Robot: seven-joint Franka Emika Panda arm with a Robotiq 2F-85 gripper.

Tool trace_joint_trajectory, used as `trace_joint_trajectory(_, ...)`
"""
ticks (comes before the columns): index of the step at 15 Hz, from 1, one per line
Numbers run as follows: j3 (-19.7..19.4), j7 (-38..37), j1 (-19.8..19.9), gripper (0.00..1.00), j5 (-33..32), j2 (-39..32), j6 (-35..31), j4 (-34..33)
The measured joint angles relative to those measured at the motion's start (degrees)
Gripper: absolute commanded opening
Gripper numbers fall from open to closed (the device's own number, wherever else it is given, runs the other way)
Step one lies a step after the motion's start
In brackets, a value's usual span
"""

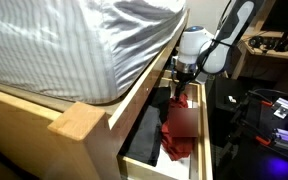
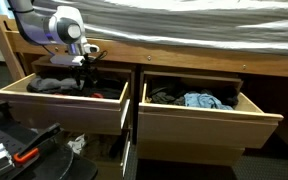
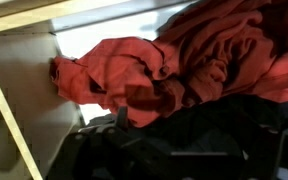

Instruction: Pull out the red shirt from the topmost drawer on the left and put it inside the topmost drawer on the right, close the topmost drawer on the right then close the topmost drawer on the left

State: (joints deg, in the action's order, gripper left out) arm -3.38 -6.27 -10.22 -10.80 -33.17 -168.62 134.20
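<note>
Red shirt (image 3: 154, 70) lies bunched beside the black garment (image 3: 184, 150) in the left drawer (image 2: 54, 105); your end effector (image 1: 181, 85) hangs above it, spread wide, ready to pinch a fold.

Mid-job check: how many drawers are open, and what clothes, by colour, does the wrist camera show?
Open drawers: 3
Red shirt: 1
Black garment: 1
Total: 5
</note>
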Motion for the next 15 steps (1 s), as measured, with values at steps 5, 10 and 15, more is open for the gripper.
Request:
trace_joint_trajectory(5, 0.48, 0.41, 0.26, 1.00, 1.30, -1.08, 1.62, -0.99)
trace_joint_trajectory(10, 2.08, 2.32, 3.15, 1.00, 3.32, -8.90, 4.47, -6.82)
trace_joint_trajectory(15, 2.27, 2.15, 3.30, 1.00, 3.37, -9.83, 4.58, -7.90)
